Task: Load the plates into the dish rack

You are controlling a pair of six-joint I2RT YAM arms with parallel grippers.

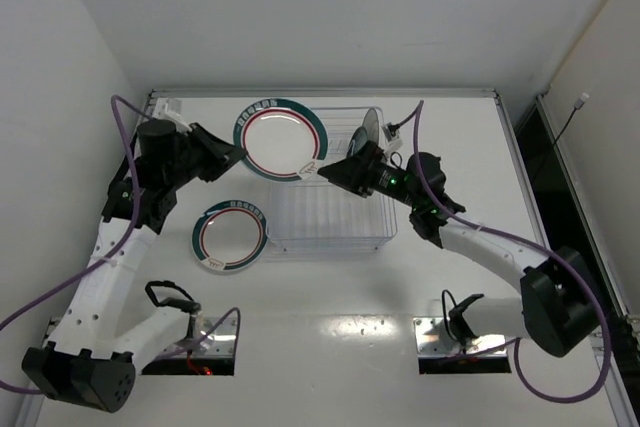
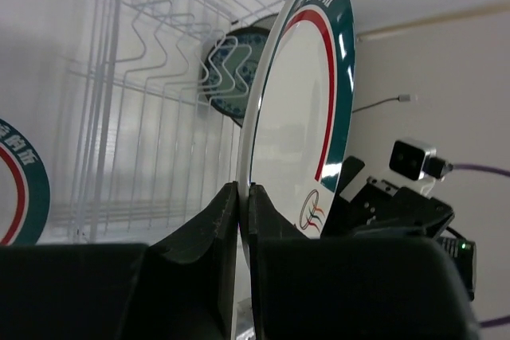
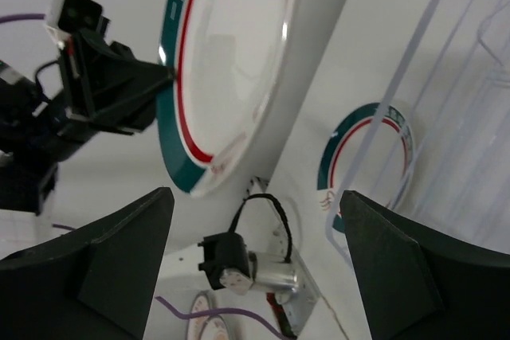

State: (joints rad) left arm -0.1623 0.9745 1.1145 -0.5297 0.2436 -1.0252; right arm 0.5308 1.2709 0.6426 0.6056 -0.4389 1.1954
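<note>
The larger white plate [image 1: 278, 139] with a green-and-red rim band hangs tilted over the left end of the clear dish rack [image 1: 340, 232]. My left gripper [image 1: 238, 155] is shut on its left rim; in the left wrist view both fingers [image 2: 227, 220] pinch the plate's [image 2: 299, 117] edge. My right gripper [image 1: 322, 169] stands open just right of the plate, touching nothing; the right wrist view shows its jaws wide apart [image 3: 256, 193] below the plate [image 3: 231, 61]. A smaller banded plate [image 1: 229, 236] lies flat on the table left of the rack. A teal-blue plate [image 1: 368, 130] stands upright in the rack's far end.
Two metal mounting brackets with black handles sit at the near edge, left [image 1: 190, 337] and right [image 1: 455, 332]. White walls close in the table on the left, back and right. Rows of thin tines [image 2: 159, 77] fill the rack floor.
</note>
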